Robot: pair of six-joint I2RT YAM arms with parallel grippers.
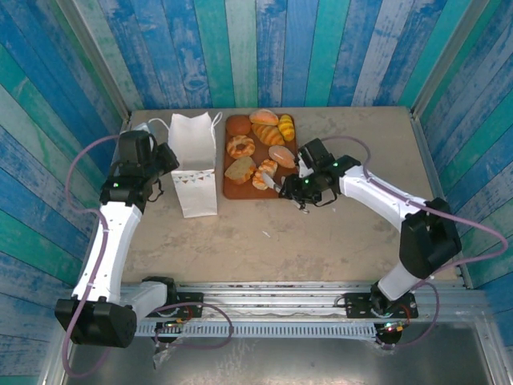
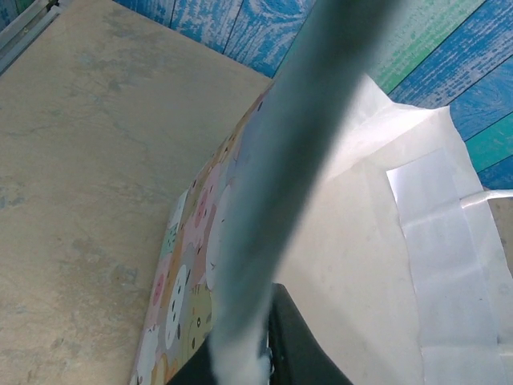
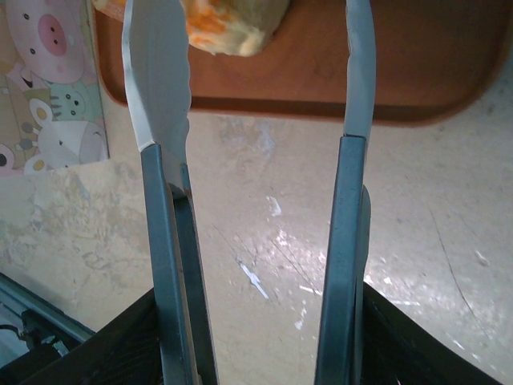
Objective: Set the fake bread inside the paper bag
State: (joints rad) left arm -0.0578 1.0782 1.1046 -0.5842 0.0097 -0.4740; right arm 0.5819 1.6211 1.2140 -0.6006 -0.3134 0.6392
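From above, we see a white paper bag (image 1: 195, 172) on the beige table (image 1: 321, 241), just left of a brown board (image 1: 240, 192). The fake bread (image 1: 269, 134), several glossy golden rolls and buns, lies on that board, outside the bag. The left gripper (image 1: 166, 163) sits against the bag's left edge. The right gripper (image 1: 280, 186) reaches in from the right, with its tips at the board's near edge, beside the closest roll.

From the left wrist, one blurred grey finger (image 2: 272, 200) runs diagonally across the bag's rim. The bag's white inside (image 2: 361, 265) is to the right of the finger, and a side printed with cartoon animals is to its left. This gripper is clenched on the paper.

From the right wrist, the right gripper (image 3: 256, 48) is released, its two long metal fingers standing well apart over the table and the board's edge (image 3: 417, 72). One orange-yellow piece of bread (image 3: 232, 28) rests on the board near the left finger's tip. The bag's animal print (image 3: 48, 88) is at the far left.
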